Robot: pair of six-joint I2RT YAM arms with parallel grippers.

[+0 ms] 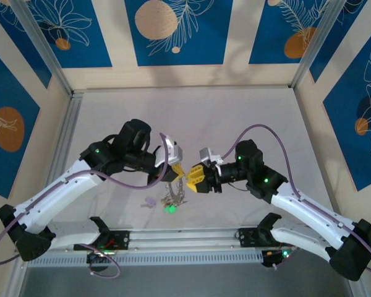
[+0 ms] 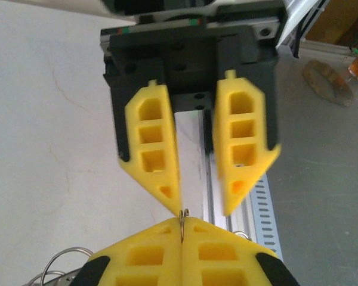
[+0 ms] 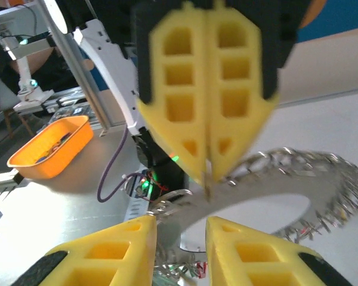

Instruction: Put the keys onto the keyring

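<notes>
The left hand (image 1: 178, 171) is pressed fully shut, and a thin wire loop (image 2: 183, 218) pokes out from between its fingertips. Judging from the top view, this loop belongs to the keyring (image 3: 286, 186). Its grey band, fringed with keys (image 3: 340, 179), hangs just below that hand toward the surface (image 1: 235, 111).

The right hand (image 1: 193, 177) faces it tip to tip. Its fingers are narrowly apart with nothing between them, and the loop sits just ahead of the gap. One pale lilac key (image 1: 150, 202) lies loose on the surface, below the left hand on its outer side, so the task looks unfinished.

The danger lies in how little wire shows. If the right hand comes in slightly off line, its fingers would meet the left hand's tips instead of the loop. A knock or a sideways pull could drag the wire out of the pinch, and the whole bunch would drop. The lilac key, being so small, may also slide away rather than be picked up.
</notes>
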